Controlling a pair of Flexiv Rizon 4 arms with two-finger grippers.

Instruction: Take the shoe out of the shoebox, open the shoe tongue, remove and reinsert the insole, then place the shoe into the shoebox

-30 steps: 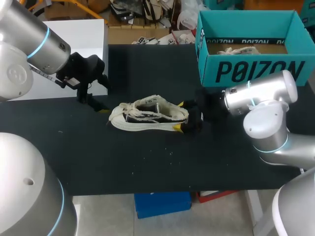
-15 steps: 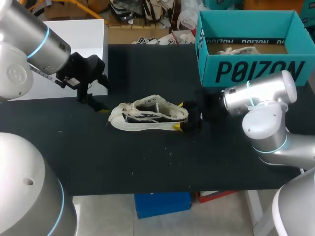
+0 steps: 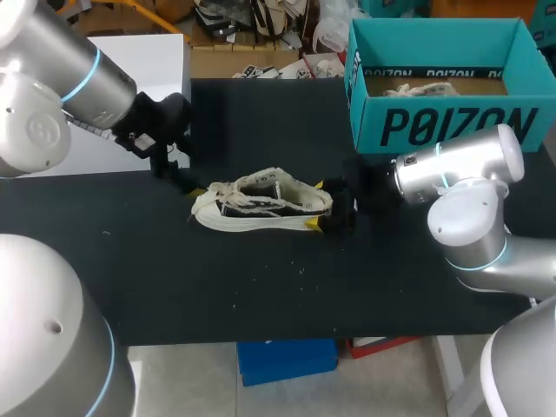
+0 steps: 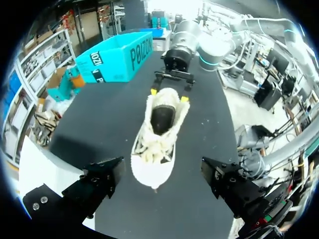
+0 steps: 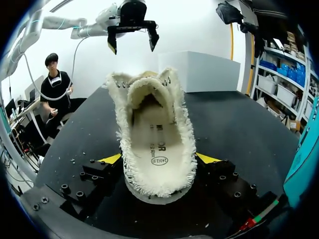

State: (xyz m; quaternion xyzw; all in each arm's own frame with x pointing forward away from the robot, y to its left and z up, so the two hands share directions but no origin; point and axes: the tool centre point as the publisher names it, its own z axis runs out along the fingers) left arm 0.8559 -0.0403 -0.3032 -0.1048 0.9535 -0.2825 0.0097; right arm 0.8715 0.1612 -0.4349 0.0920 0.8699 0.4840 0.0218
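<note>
Altogether there is one black tabletop (image 3: 261, 287), two arms, one teal shoebox (image 3: 452, 126), one white box (image 3: 148, 61) and one shoe (image 3: 261, 204) out on the table.

The shoebox stands open at the far right corner. Something pale lies inside it, and too little shows to tell what it is. The white box sits at the far left corner.

The left arm (image 3: 78, 78) comes in from the far left corner and slants down toward the middle of the tabletop. Its left gripper (image 3: 178, 178) hangs just beside the toe of the shoe. The left wrist view shows the fingers spread wide with nothing between them, and the toe lies just ahead of them.

The right arm (image 3: 460, 169) comes in from the right edge, in front of the shoebox, with its last link lying low and level toward the middle. Its right gripper (image 3: 318, 207) is at the heel. One yellow fingertip (image 5: 110, 158) is pressed against each side of the heel, so the shoe is pinched from two sides.

The shoe is cream with frayed edges and rests near the middle of the tabletop, well apart from the shoebox. Its toe points toward the left edge and its heel toward the right edge. The right wrist view looks into its wide mouth, where one pale insole (image 5: 157, 144) lies flat inside.
</note>
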